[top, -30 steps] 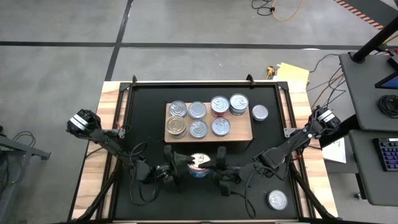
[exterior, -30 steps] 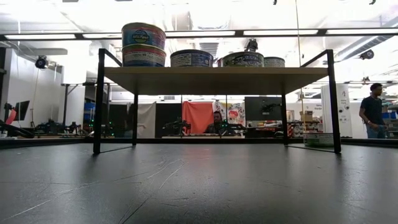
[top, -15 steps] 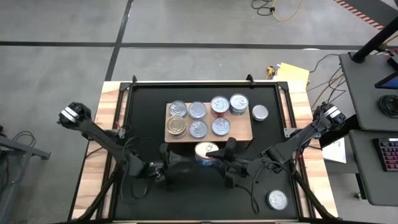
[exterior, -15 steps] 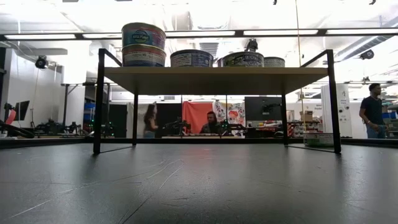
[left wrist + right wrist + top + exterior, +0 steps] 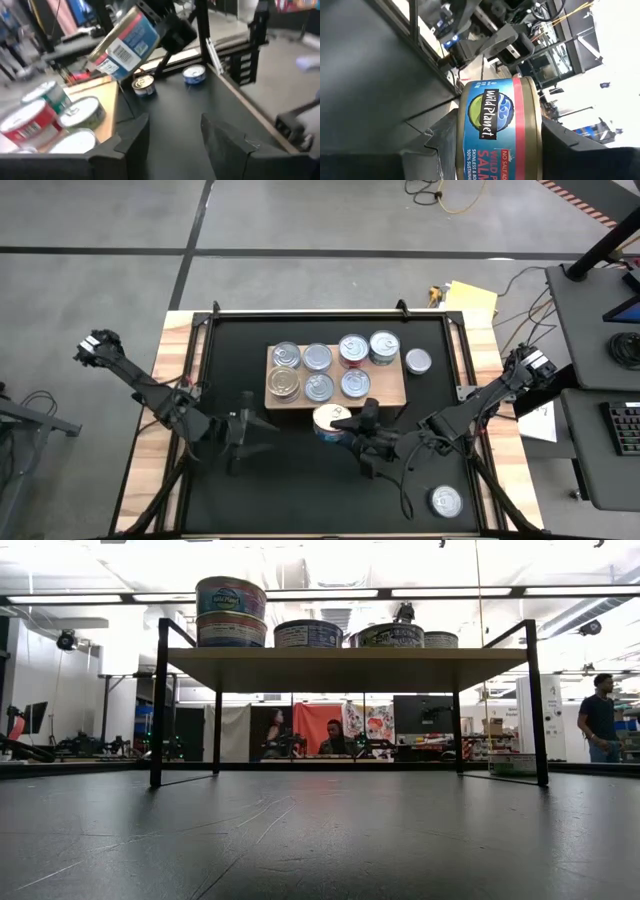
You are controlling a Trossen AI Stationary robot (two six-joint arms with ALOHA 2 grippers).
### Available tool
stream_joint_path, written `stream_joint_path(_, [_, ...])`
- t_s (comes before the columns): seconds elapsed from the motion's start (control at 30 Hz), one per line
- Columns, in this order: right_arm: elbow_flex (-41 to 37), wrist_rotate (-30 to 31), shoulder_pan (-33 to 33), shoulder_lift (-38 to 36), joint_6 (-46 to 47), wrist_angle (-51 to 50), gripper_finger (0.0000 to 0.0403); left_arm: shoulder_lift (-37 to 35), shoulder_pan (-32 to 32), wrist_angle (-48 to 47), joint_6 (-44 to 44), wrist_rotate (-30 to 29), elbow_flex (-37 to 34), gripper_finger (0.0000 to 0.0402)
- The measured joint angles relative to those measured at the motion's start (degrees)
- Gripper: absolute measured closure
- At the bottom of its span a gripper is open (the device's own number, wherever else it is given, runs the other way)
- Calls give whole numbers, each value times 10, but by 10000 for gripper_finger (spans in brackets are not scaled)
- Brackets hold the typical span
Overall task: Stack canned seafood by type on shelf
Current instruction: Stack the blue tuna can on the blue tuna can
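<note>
Open robotics lab: workbenches (image 5: pixel 90 748), monitors (image 5: pixel 420 713), concrete floor (image 5: pixel 300 225).

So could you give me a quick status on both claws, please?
Right claw shut on salmon can, near shelf front edge. Left claw open, empty, off to the left. Nothing blocking.

Overhead, table-level, two wrist views

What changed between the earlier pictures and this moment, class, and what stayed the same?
The left hand let go of the blue-labelled can and drew back to the left. The right hand, gripping that can alone, carried it closer to the shelf. The cans on the shelf and the two cans on the mat stayed put.
</note>
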Motion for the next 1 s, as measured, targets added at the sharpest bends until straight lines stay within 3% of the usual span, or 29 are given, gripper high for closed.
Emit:
stream_joint_path(0.13, [2,-1,-22,11,-52,4,220,-1,0,-9,-76,-1,0,240])
stream_joint_path(0.3, [3,-2,-57,14,-102,20,220,-3,0,-10,-83,0,0,240])
stream_joint_path(0.53, [4,-114,-107,16,-171,47,220,-88,-20,-51,-4,1,0,240])
stream_joint_path(0.77, [32,-190,-155,29,-178,63,220,-150,-19,-54,-25,-2,-30,240])
stream_joint_path(1.0, [76,-201,-185,78,-186,60,220,-174,-20,22,-28,-1,-86,240])
